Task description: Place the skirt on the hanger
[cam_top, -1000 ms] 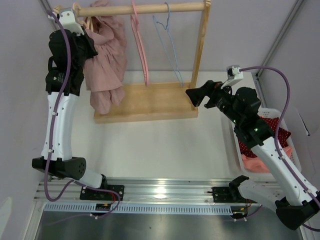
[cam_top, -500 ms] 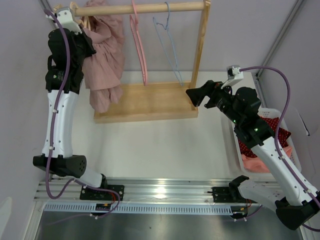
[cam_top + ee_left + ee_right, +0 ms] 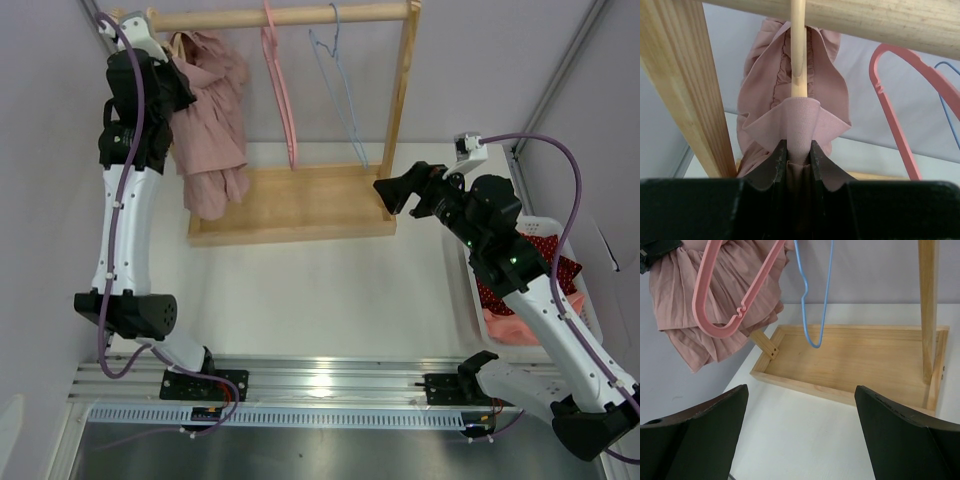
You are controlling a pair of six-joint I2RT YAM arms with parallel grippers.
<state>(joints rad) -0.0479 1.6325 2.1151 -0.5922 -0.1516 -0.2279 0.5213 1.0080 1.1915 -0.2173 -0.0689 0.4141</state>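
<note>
- Tool of the left arm is pinched narrowly on a fold of the dusty-pink pleated skirt. It sits high up, just under the round wooden rail and beside the rack's left post.
- That skirt is already draped over the pale wooden hanger, whose slim stem rises out of the gathered waistband and crosses the rail. The rest of the cloth hangs bunched below it.
- From the wrist view the top of the stem is cut off, so I cannot tell whether the hanger is properly seated on the rail or only held against it.
- Tool of the right arm has its jaws spread wide with nothing between them. It is above the white bench near the rack's right post.
- The pink plastic hanger and the thin blue wire hanger hang bare further along the rail.
- By my reading the main step is done, since the garment is on its hanger at the rack. What seems left is settling the hanger on the rail, letting go of the fold and backing the left arm away.
</note>
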